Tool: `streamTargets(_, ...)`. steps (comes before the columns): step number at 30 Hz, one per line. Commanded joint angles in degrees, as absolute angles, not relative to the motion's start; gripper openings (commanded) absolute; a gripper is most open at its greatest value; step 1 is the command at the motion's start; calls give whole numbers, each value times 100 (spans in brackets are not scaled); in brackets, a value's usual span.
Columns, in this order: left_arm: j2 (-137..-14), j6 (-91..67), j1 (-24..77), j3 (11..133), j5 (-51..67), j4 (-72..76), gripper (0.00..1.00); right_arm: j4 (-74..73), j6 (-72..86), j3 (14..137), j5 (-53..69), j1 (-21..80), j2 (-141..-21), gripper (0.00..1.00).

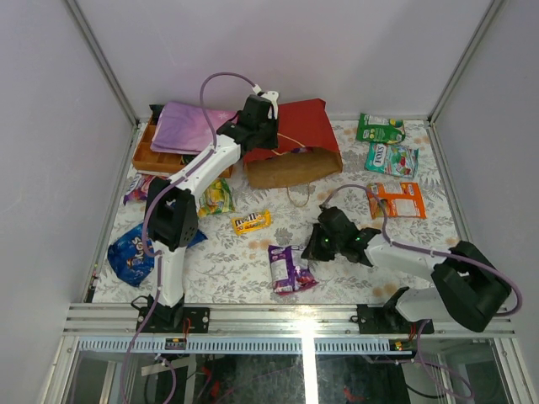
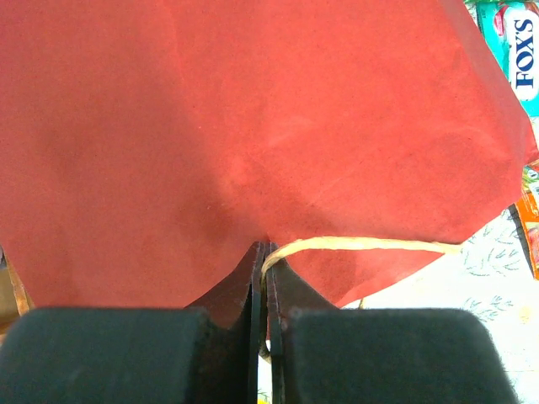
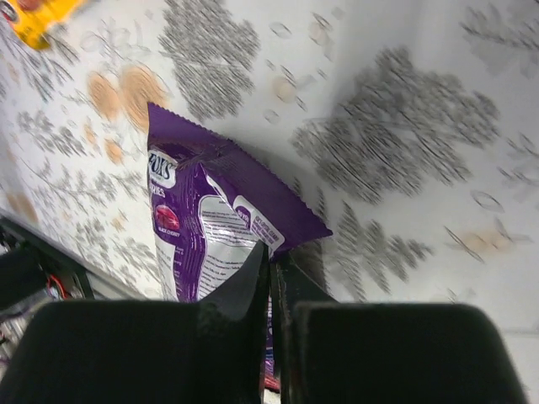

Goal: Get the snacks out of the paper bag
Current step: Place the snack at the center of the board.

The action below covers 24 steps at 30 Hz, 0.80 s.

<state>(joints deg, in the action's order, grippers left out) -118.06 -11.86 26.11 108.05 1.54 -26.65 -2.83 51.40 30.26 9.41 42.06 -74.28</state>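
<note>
The red paper bag (image 1: pixel 305 124) lies on its side at the middle of the tabletop's far edge, its brown mouth facing the near edge. The left fingers (image 2: pixel 240 282) are pressed together on the bag's red wall, with the cord handle (image 2: pixel 362 245) curving out from between their tips.

A purple packet (image 1: pixel 289 268) lies near the middle of the near edge. The right fingers (image 3: pixel 244 290) are closed on its edge.

A yellow pack (image 1: pixel 251 221) lies mid-tabletop. A blue Doritos bag (image 1: pixel 130 252) sits at the near left corner. Green (image 1: pixel 379 128), teal (image 1: pixel 392 158) and orange (image 1: pixel 400 200) packets lie along the right edge. An orange tray (image 1: pixel 152 158) holding a pink-purple cloth (image 1: pixel 192 126) fills the far left corner.
</note>
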Motion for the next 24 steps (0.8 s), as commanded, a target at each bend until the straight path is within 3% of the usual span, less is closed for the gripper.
streamTargets(1, -11581, -1108, 2540, 10793, 60, -2522, 0, 1151, 5740, 3585, -32, 4626, -7992, 0)
streamTargets(16, -11532, -954, 2529, 10754, -7, -2654, 0, 2645, 6906, 4394, -530, 5520, -9921, 0)
streamTargets(17, -11531, -950, 2525, 10750, -5, -2654, 0, 2682, 6880, 4402, -482, 5522, -9918, 6)
streamTargets(18, -11527, -942, 2521, 10747, -1, -2654, 0, 2707, 6804, 4402, -383, 5520, -9896, 18)
streamTargets(20, -11523, -940, 2522, 10749, 0, -2661, 0, 2508, 6561, 4481, -306, 5520, -9754, 49)
streamTargets(21, -11519, -940, 2518, 10749, 9, -2662, 0, 2298, 6436, 4509, -313, 5522, -9616, 60)
streamTargets(24, -11488, -947, 2511, 10736, 12, -2667, 0, 1637, 6018, 4412, -741, 5520, -8914, 79)
